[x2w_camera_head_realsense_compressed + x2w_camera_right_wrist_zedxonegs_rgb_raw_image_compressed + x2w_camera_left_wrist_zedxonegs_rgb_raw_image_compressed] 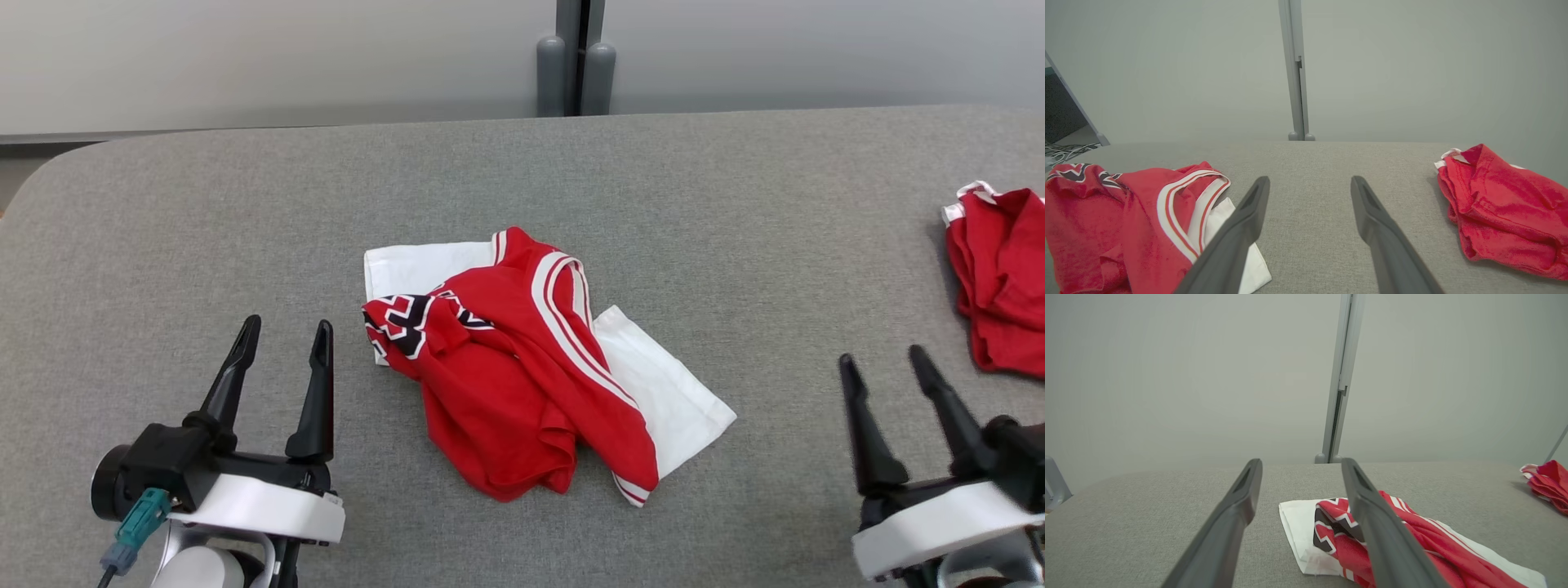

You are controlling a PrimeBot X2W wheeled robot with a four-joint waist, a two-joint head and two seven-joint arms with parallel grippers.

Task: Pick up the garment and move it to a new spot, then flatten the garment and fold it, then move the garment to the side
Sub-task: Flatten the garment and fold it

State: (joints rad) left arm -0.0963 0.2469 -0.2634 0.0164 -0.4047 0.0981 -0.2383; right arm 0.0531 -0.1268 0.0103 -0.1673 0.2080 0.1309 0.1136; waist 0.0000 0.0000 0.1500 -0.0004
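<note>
On the grey woven tabletop [735,204], a crumpled garment [506,384] lies between left hand [288,323] and right hand [881,354], both splayed.

side garment [1000,278] cropped, garment [506,384] covering white cloth [669,392]

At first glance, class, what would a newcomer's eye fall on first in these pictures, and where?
The crumpled red and white garment at the middle of the grey table catches the eye first. A second red garment lies bunched near the table's right side. The left gripper and right gripper stand open to either side of the first, holding nothing.
</note>
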